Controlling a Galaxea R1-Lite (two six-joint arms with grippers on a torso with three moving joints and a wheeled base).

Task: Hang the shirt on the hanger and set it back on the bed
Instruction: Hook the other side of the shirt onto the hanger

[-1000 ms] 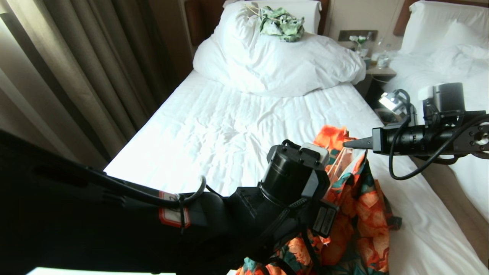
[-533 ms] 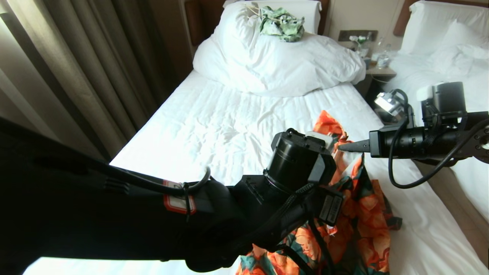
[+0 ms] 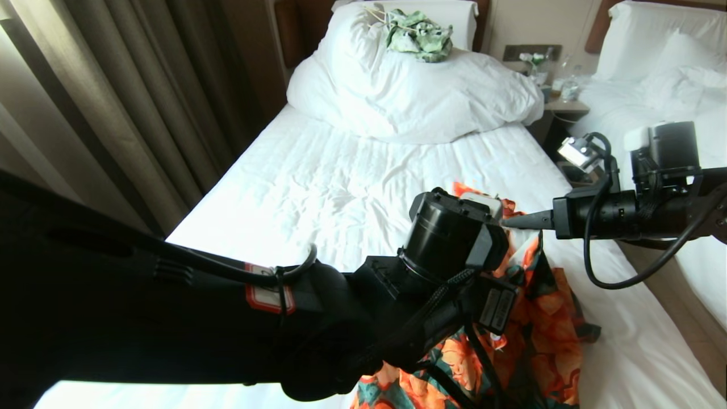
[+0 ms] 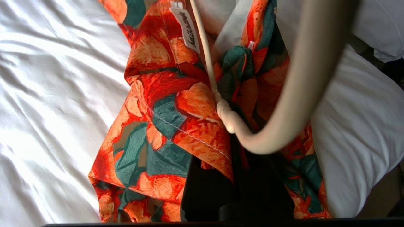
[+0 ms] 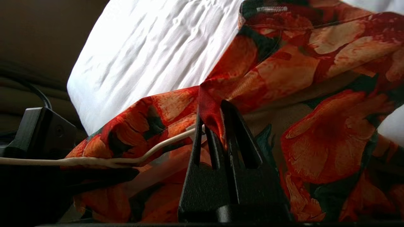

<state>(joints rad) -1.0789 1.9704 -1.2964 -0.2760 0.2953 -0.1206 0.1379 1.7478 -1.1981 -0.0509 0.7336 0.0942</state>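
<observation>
Over the near end of the bed (image 3: 318, 193), both arms hold the flowered shirt (image 3: 539, 318) up off the white sheet. The right gripper (image 5: 210, 121) comes in level from the right side, its two dark fingers pinched tight on a fold of the orange fabric near the collar edge; the rest of the shirt hangs down below those fingers and drapes toward the mattress. Just beside the pinched fold, a thin cream arm of the wire hanger (image 4: 206, 53) runs across and passes under the cloth.

The left gripper (image 4: 243, 142) sits close against the right one, a little lower and nearer the robot, with its bulky black wrist covering much of the shirt from above. Its jaws are clenched around the hanger at the base of the curved hook, where the wire is twisted; the hook itself arches up close past the wrist camera. Below that grip the shirt's collar and neck label (image 4: 186, 25) spread away, pale inside showing.

Well beyond both grippers, at the head of the bed, a crumpled green-and-white garment (image 3: 417, 34) lies on top of the bundled duvet (image 3: 409, 96).
</observation>
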